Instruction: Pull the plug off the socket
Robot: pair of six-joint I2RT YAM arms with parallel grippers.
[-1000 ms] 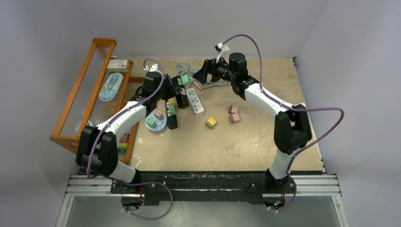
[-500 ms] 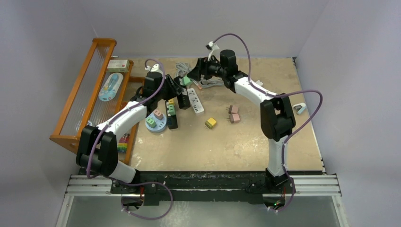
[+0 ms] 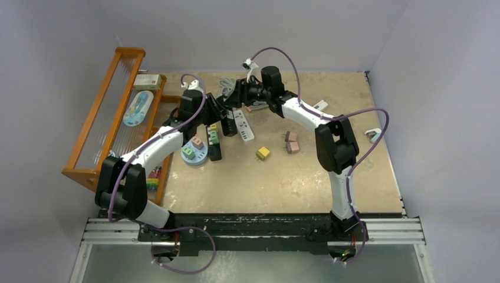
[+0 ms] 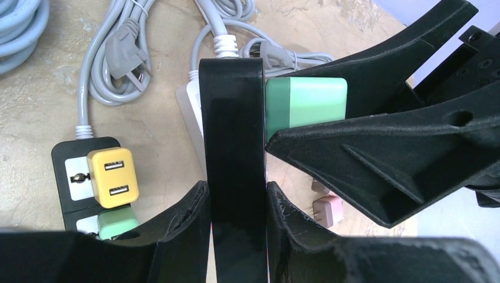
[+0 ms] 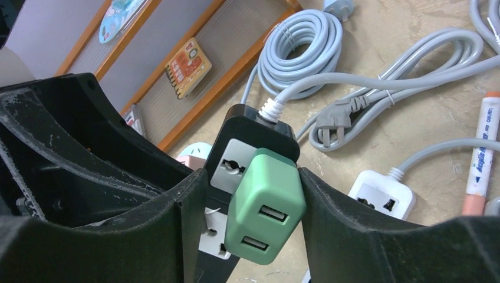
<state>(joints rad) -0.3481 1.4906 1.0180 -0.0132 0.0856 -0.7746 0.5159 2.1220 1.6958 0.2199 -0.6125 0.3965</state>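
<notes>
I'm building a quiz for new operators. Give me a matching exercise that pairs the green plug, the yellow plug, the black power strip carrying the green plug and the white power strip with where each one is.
Things
1. green two-port plastic plug
2. yellow two-port plastic plug
3. black power strip carrying the green plug
4. white plastic power strip

Places
A. clamped in the left hand
B. between the fingers of the right hand
C. lying on the table near grey cables
D. plugged into a second black strip on the table

Pairs: 1-B, 2-D, 3-A, 4-C
</notes>
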